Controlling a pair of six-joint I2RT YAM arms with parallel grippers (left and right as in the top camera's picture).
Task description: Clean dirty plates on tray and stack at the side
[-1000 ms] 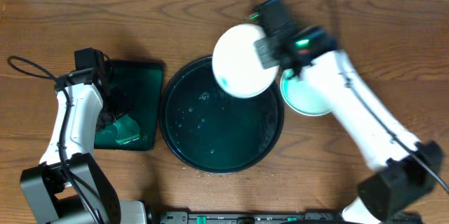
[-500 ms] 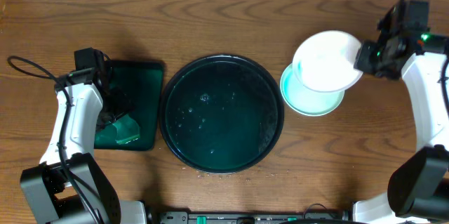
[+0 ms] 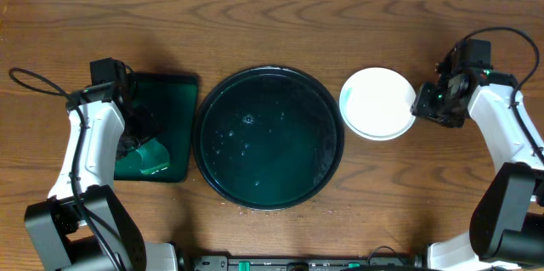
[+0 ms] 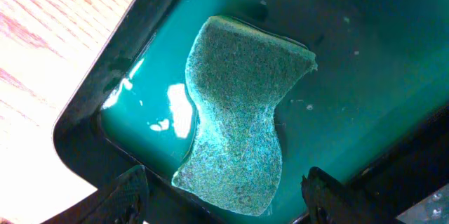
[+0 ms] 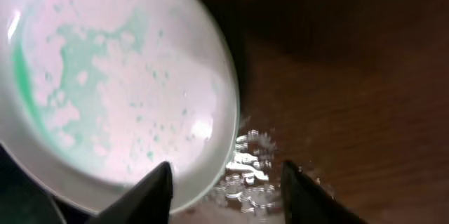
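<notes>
The black round tray (image 3: pixel 270 138) sits mid-table, wet, with no plate on it. To its right a white plate (image 3: pixel 378 101) lies on top of a pale mint plate whose rim (image 3: pixel 346 108) is hidden. In the right wrist view the white plate (image 5: pixel 112 90) bears faint green traces. My right gripper (image 3: pixel 419 106) is open at the plate's right edge, its jaws (image 5: pixel 231 192) astride the rim without pinching it. My left gripper (image 3: pixel 138 142) is open above a green sponge (image 4: pixel 238 126).
The sponge lies in a small dark green rectangular tray (image 3: pixel 174 101) left of the black tray, holding teal liquid (image 4: pixel 330 97). Water drops (image 5: pixel 249 175) lie on the wooden table beside the stacked plates. Cables run along the left and right edges.
My right arm carried the white plate from above the black tray to the right, set it on the mint plate and let go. The left arm has not moved.
</notes>
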